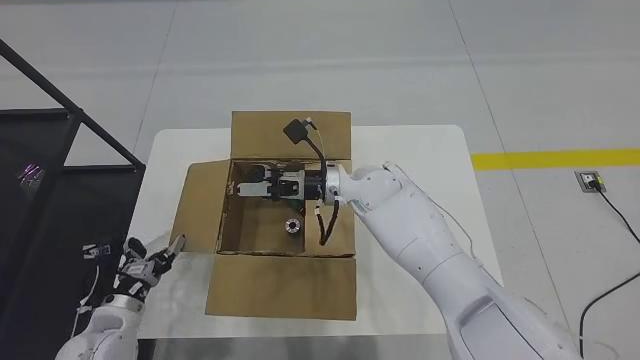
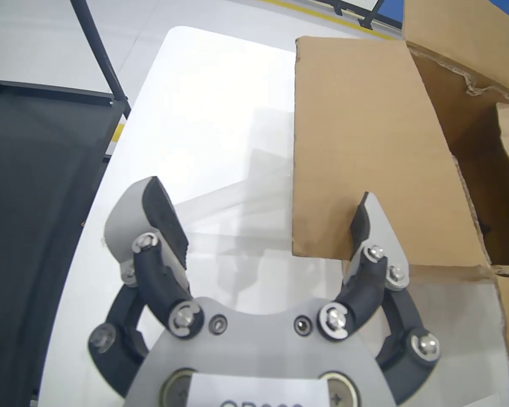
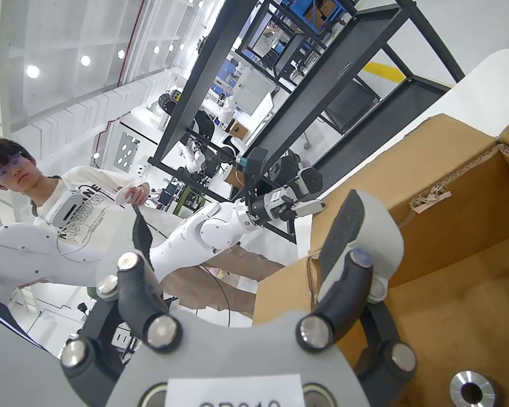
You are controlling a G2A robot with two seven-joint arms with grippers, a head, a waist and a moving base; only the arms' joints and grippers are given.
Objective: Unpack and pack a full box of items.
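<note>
The left gripper [image 1: 165,257] hangs above the near left corner of the white table [image 1: 420,150], outside the cardboard box [image 1: 226,222]. Its fingers [image 2: 163,209] are spread apart and grasp nothing. One fingertip is just beside the near corner of the box's left flap [image 1: 198,210]; it is not possible to tell if it touches the cardboard. The box stands in the middle of the table with three flaps folded outward and the right one folded inward, so its inside is visible from above. On the floor of the box, near the middle, lies a small round metal ring [image 1: 292,225] with a hole in the centre. The right gripper [image 1: 250,184] is above the box, at the far left part of it, and its arm comes in over the right side. Its fingers [image 3: 343,230] are also released and hold nothing; both of them are above the box. The metal ring lies apart from these fingers, on the cardboard floor behind the fingertips, toward the wrist.
</note>
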